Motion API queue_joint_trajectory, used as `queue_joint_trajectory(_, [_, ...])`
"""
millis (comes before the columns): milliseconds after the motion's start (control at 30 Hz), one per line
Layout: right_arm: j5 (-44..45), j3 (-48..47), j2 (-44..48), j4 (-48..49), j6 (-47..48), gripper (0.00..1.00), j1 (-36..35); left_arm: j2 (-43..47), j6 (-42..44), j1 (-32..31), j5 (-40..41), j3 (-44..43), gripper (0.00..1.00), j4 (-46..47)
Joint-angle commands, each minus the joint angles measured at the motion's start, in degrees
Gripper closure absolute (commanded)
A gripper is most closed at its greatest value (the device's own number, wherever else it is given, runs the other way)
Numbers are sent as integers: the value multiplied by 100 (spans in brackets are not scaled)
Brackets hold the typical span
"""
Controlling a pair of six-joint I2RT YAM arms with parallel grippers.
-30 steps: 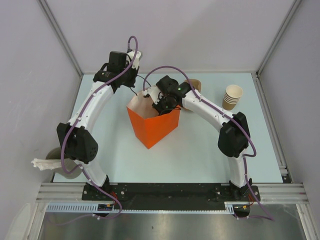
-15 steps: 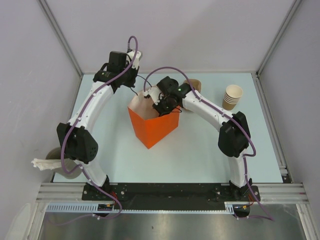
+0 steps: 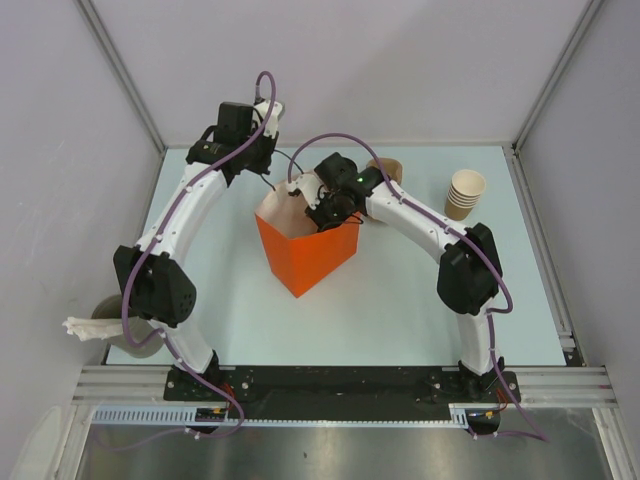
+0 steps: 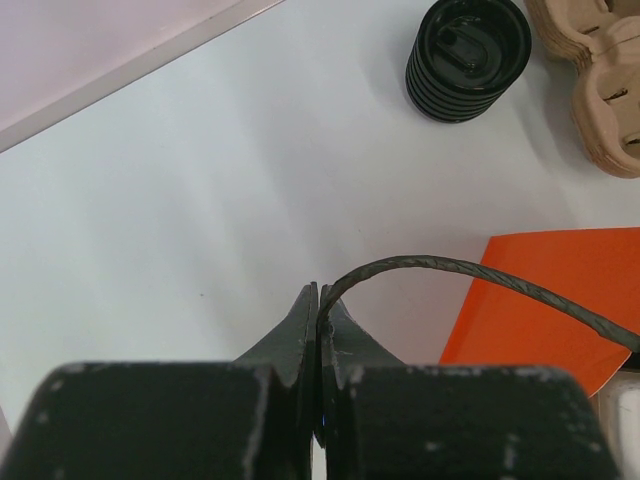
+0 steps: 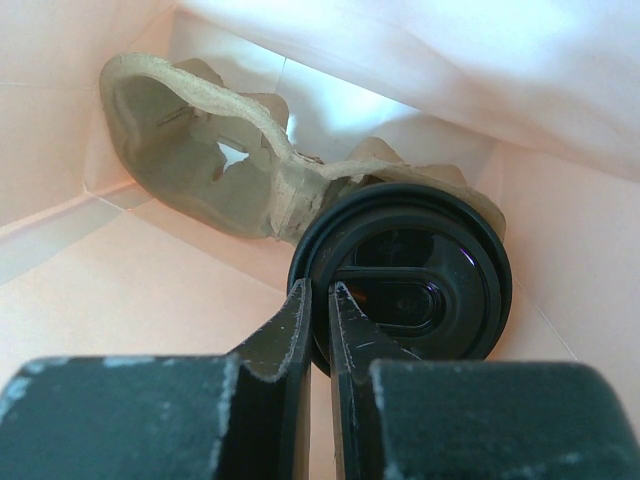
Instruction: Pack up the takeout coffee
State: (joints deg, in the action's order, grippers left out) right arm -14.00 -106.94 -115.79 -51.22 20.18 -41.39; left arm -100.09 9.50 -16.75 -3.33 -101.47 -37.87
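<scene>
The takeout coffee shows in the right wrist view as a round black lid [image 5: 410, 285]; the cup beneath it is hidden. It sits in a moulded cardboard carrier [image 5: 200, 150] at the bottom of the orange paper bag [image 3: 305, 255]. My right gripper [image 5: 320, 292] reaches down inside the bag, its jaws pinched on the lid's near rim. My left gripper [image 4: 320, 292] is behind the bag's far left corner, shut on the bag's dark twisted cord handle [image 4: 450, 268], which it holds up.
A stack of tan paper cups [image 3: 464, 193] stands at the back right. A stack of black lids [image 4: 468, 45] and spare cardboard carriers [image 4: 600, 90] lie behind the bag. Both arms crowd the bag's opening.
</scene>
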Motion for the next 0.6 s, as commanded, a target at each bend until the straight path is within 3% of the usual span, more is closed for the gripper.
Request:
queue_joint_trajectory(0, [161,120,127,86,100,100,78,-19,-27,-21,-27,-259,100,-19])
queue_joint_trajectory(567, [125,226,65,174,91,100,60,-10,-18,-21,-27,-242,100,-10])
